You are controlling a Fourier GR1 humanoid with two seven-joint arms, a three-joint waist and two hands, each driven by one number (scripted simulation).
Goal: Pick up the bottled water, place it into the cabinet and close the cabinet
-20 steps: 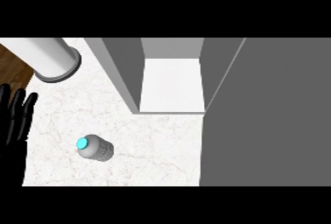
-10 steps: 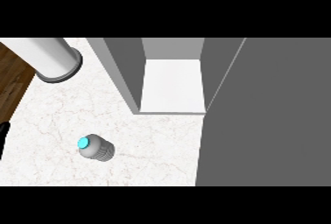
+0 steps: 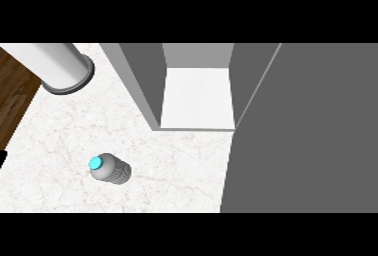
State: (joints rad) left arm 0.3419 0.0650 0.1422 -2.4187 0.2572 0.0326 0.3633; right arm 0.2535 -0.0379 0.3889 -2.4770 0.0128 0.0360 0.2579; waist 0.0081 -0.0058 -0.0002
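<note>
The bottled water [image 3: 111, 169] stands upright on the marble counter [image 3: 170, 170], seen from above as a grey ribbed body with a cyan cap. The cabinet [image 3: 198, 97] lies behind it and to its right, open, with a white shelf floor showing inside. Its grey door [image 3: 303, 135] is swung out and fills the right side of the view. Only a black sliver of my left hand [image 3: 2, 159] shows at the left edge, well apart from the bottle. My right hand is out of view.
A tall white cylinder with a grey base [image 3: 63, 67] stands at the counter's back left. Dark wooden floor [image 3: 15, 90] shows beyond the counter's left edge. The cabinet's grey side wall [image 3: 136, 82] rises between the cylinder and the shelf.
My left hand, plainly visible at the left edge a second ago, has pulled out leftwards until only a sliver remains. The bottle has not moved, but the cabinet door has swung slightly leftwards.
</note>
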